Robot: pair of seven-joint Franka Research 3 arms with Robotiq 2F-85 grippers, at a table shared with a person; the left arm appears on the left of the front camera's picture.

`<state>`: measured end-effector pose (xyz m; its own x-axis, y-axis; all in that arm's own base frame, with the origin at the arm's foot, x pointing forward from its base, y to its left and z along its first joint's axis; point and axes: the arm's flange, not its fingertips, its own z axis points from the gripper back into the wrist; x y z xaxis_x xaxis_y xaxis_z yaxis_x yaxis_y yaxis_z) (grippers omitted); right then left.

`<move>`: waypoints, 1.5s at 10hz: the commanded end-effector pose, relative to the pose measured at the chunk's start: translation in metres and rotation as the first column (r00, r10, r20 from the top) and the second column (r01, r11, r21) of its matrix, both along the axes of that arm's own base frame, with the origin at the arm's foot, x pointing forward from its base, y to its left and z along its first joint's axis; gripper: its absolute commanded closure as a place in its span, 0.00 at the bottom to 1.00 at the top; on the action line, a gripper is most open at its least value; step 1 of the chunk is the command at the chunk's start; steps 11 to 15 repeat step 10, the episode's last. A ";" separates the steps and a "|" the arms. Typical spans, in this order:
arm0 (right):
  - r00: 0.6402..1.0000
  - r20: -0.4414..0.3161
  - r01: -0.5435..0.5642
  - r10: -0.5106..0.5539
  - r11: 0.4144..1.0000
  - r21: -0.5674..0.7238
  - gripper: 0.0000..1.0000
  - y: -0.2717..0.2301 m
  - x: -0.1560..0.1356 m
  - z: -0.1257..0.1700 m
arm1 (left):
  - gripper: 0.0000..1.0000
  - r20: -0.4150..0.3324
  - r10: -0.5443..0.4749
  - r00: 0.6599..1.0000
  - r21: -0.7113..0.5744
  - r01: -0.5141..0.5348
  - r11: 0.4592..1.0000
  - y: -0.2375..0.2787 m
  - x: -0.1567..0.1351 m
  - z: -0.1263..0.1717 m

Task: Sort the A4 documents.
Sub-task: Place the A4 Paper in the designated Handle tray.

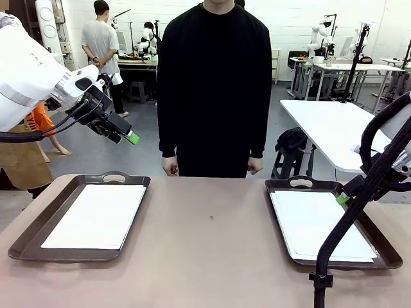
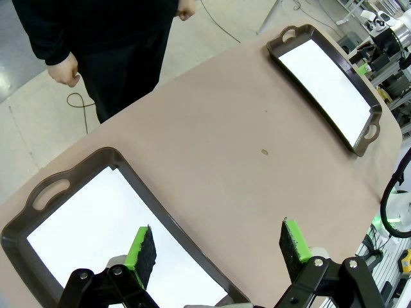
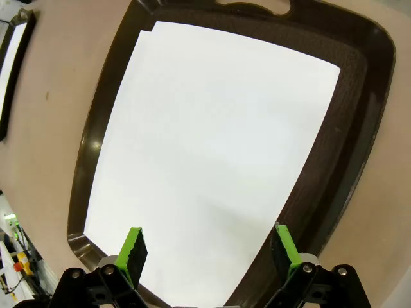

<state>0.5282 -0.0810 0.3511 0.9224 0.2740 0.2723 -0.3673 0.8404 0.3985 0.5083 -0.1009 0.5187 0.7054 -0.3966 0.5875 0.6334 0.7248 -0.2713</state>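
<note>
— Well, what is seen in the front view?

— Two dark brown trays are set on the tan desk (image 1: 212, 256), well apart. A white stack of A4 documents (image 1: 96, 216) is laid in the left tray (image 1: 38, 224), and a second stack (image 1: 318, 224) is laid in the right tray (image 1: 385, 253). The left pincer (image 1: 128, 136) is held in the air above and behind the left tray; nothing is carried by it. A person in black (image 1: 214, 83) is stood at the far edge, hands down. Of the right arm, mostly black cabling (image 1: 359, 199) and a bit of green are seen over the right tray.

— And in the left wrist view?

— The left pincer (image 2: 218, 247) is shown spread wide, with nothing between its green pads (image 2: 140, 251). Below it, the rim of the near tray (image 2: 122, 167) and its sheets (image 2: 96, 224) are seen; the other tray (image 2: 321, 70) is seen far across the desk.

— And the right wrist view?

— The right pincer (image 3: 209, 250) is likewise spread wide and empty, held over the white sheets (image 3: 212, 147), by which most of the tray floor (image 3: 359, 96) is covered. One sheet corner is seen slightly offset at the top left.
</note>
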 end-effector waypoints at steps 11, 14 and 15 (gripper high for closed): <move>1.000 0.002 -0.003 0.003 1.000 0.000 0.00 0.000 0.000 0.000 | 0.00 0.007 0.006 1.000 0.000 -0.006 1.000 0.001 0.000 0.001; 1.000 0.002 -0.003 0.003 1.000 0.000 0.00 0.000 0.000 0.000 | 0.00 0.007 0.006 1.000 0.000 -0.006 1.000 0.001 0.000 0.001; 1.000 0.002 -0.003 0.003 1.000 0.000 0.00 0.000 0.000 0.000 | 0.00 0.007 0.006 1.000 0.000 -0.006 1.000 0.001 0.000 0.001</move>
